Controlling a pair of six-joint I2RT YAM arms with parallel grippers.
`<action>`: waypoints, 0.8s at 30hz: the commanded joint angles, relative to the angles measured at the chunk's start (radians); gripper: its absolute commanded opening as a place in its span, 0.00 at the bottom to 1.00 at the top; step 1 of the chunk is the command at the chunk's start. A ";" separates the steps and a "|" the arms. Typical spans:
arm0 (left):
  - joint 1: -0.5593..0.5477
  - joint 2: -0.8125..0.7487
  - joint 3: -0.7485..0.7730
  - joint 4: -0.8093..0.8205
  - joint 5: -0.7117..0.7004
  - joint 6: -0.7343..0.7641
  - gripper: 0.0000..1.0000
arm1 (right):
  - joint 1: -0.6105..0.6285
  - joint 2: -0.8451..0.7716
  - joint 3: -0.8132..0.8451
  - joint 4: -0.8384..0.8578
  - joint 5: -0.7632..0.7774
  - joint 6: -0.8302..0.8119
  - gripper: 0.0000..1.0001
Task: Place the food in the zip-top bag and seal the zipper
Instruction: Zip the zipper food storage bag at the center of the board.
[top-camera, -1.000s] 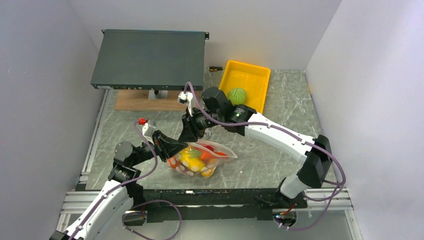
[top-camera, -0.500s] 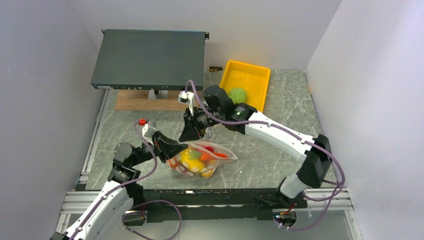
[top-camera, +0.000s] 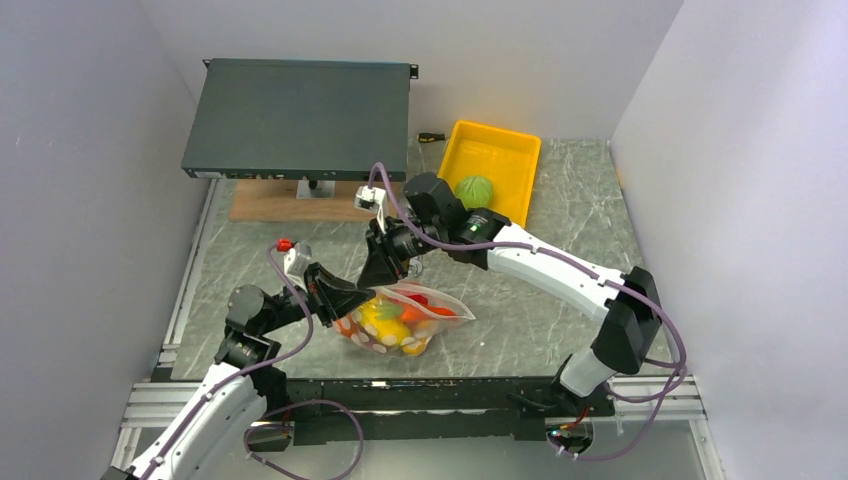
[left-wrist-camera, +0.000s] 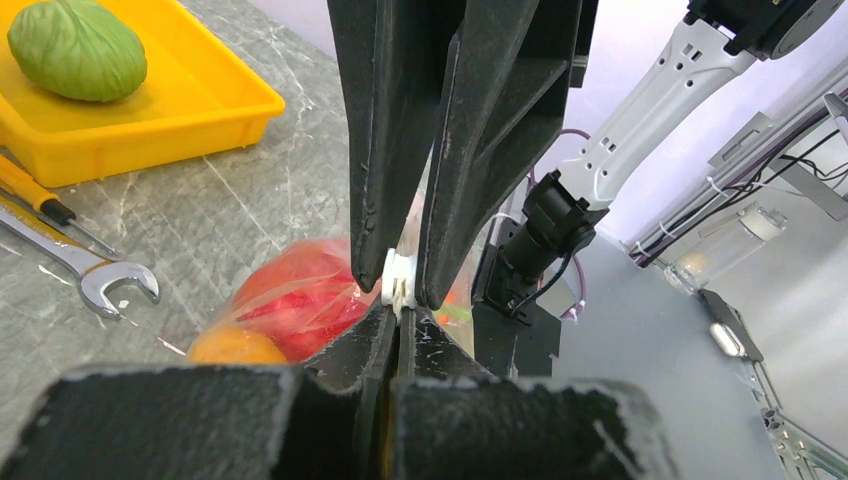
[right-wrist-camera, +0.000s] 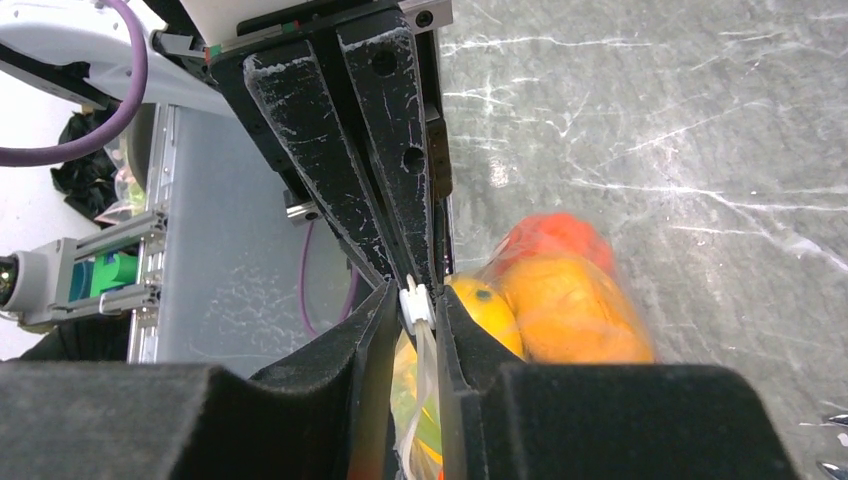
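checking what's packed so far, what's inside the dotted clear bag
Through the zip-top bag toy food shows: a yellow piece, a red piece and an orange piece. Anything at the mouth end is hidden under the left claw, and pieces lower down show through the plastic.

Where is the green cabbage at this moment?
In the top view the green cabbage lies in the near end of the yellow tray at the back of the table, right of centre, not in the zip-top bag.
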 joint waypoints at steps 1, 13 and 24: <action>-0.005 -0.014 0.035 0.047 0.002 0.001 0.00 | 0.002 0.011 -0.002 0.035 -0.048 -0.023 0.23; -0.005 -0.058 0.014 -0.018 -0.035 0.009 0.50 | -0.031 -0.053 -0.068 0.147 -0.064 0.059 0.00; -0.009 0.009 -0.022 0.142 -0.007 -0.046 0.53 | -0.033 -0.066 -0.076 0.200 -0.106 0.129 0.00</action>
